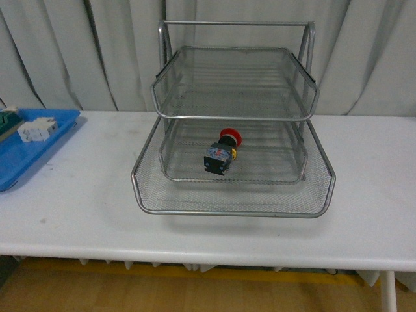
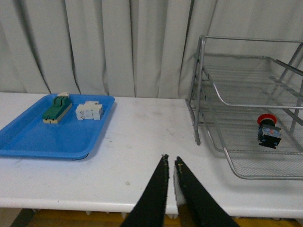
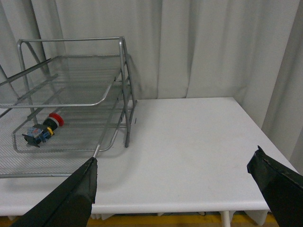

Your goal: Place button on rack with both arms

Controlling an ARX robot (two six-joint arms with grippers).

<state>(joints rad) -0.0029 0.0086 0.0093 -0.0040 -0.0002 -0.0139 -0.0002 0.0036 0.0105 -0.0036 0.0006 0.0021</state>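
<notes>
The button [image 1: 221, 152], with its red cap, yellow ring and dark body with blue parts, lies on its side inside the silver wire rack [image 1: 234, 207], on the middle tray. It also shows in the left wrist view [image 2: 268, 130] and the right wrist view [image 3: 42, 128]. Neither arm shows in the front view. My left gripper [image 2: 171, 159] is shut and empty, over the table left of the rack [image 2: 246, 174]. My right gripper [image 3: 175, 158] is open and empty, over the table right of the rack [image 3: 71, 101].
A flat blue tray [image 1: 39, 148] sits at the table's left end [image 2: 28, 142]. It holds a white block component [image 2: 89, 110] and a green-and-cream switch [image 2: 57, 108]. Grey curtains hang behind the white table [image 1: 78, 214].
</notes>
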